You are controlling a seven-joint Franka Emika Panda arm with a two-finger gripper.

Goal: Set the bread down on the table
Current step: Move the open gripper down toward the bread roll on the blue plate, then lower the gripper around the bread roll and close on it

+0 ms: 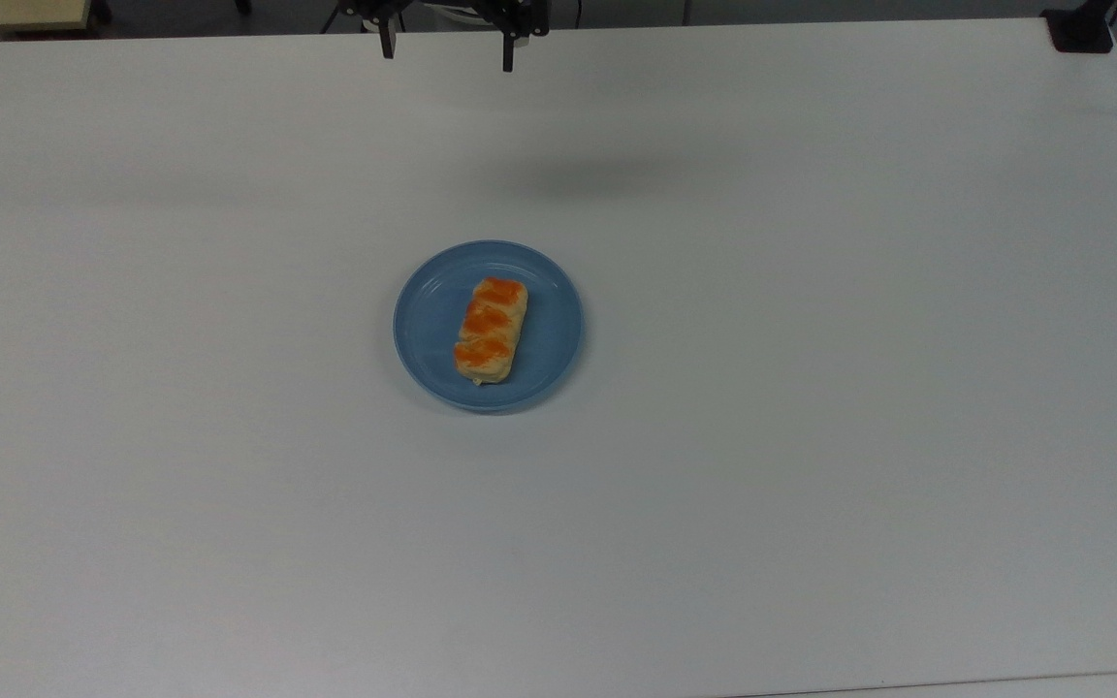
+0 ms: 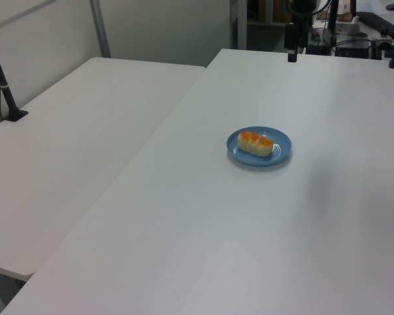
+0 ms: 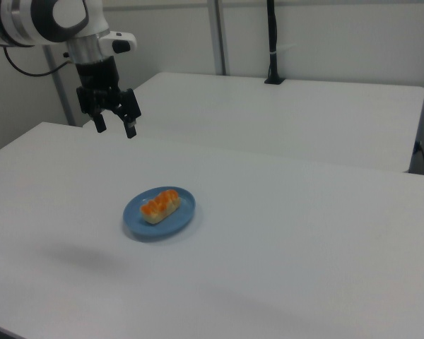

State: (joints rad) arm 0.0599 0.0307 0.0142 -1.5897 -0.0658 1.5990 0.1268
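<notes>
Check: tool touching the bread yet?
Apart. The right view shows the tool hanging open, high above the table, clear white surface between it and the bread.

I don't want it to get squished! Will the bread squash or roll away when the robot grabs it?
The bread looks soft and puffy, so a hard squeeze would probably dent it. Its oblong shape lies flat on the blue plate, so it likely won't roll.
</notes>
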